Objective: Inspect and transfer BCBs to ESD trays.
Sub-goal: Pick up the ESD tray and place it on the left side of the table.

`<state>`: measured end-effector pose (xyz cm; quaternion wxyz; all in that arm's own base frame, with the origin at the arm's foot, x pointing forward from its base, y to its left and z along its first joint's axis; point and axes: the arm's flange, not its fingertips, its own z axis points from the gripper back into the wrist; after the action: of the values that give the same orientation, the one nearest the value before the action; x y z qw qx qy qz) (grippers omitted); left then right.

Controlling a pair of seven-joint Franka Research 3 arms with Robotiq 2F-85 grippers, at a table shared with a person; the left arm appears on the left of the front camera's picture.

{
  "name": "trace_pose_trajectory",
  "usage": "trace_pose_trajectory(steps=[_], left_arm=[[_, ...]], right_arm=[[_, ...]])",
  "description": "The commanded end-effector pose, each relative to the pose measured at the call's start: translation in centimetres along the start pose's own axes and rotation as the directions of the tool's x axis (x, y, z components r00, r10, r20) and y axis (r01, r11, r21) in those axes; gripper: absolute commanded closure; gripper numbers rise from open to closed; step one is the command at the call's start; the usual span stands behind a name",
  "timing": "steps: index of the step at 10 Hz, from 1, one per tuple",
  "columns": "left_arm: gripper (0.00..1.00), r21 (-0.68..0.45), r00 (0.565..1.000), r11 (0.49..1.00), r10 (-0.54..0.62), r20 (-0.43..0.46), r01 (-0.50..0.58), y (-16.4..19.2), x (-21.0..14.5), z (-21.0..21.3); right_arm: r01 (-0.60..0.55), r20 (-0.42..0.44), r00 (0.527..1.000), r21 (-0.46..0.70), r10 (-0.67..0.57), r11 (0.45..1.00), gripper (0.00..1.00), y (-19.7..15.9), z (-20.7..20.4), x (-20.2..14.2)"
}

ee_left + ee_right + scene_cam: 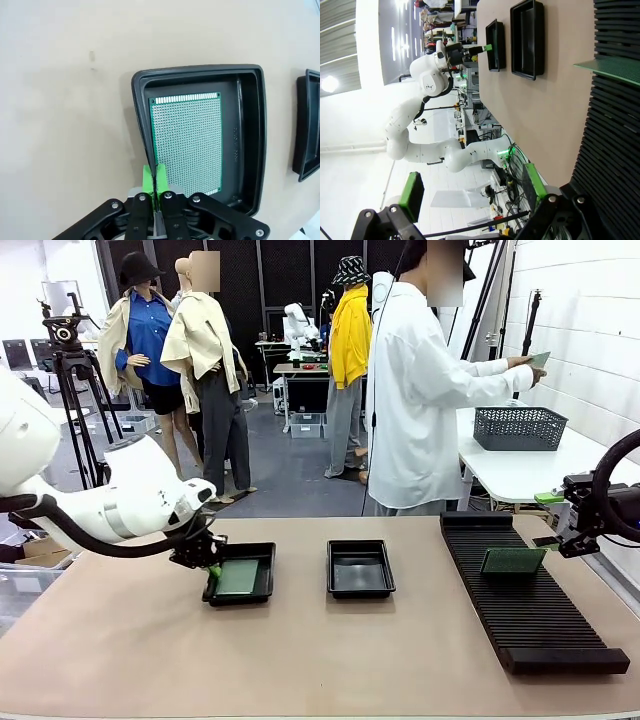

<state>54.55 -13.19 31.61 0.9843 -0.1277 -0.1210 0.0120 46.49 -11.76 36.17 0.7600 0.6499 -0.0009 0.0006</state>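
Lying flat in the left ESD tray (pixel 200 69), a green BCB (pixel 186 142) shows you its grid of tiny holes. A second tray (pixel 360 590) sits beside it. Your left gripper (pixel 154 182) has its green pads clamped on the tray rim by the board's corner. A second board (pixel 615 70) leans on the ribbed rack (pixel 615 150), ahead of your right gripper (pixel 472 187), whose jaws stand wide.
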Motion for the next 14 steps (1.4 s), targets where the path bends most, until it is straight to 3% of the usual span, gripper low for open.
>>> trace_pose_trajectory(steps=[1,4,5,9,14], left_arm=[[1.00,0.002,1.000,1.000,0.004,-0.020,-0.004,3.0,0.2,1.0],[1.00,0.037,0.997,0.999,-0.019,-0.077,0.022,6.9,1.2,1.8],[1.00,0.003,0.993,0.998,-0.055,-0.105,0.056,8.0,1.4,2.2],[1.00,0.013,0.994,0.999,-0.050,-0.101,0.052,10.6,2.0,4.1],[1.00,0.066,0.991,0.997,-0.028,-0.132,0.037,16.7,2.2,5.8]], right_arm=[[-0.002,-0.007,1.000,-0.005,0.002,1.000,0.00,0.2,0.0,-0.2],[-0.002,-0.007,1.000,-0.005,0.002,1.000,0.00,0.2,0.0,-0.2],[-0.002,-0.007,1.000,-0.005,0.002,1.000,0.00,0.2,0.0,-0.2],[-0.002,-0.007,1.000,-0.005,0.002,1.000,0.00,0.2,0.0,-0.2],[-0.002,-0.007,1.000,-0.005,0.002,1.000,0.00,0.2,0.0,-0.2]])
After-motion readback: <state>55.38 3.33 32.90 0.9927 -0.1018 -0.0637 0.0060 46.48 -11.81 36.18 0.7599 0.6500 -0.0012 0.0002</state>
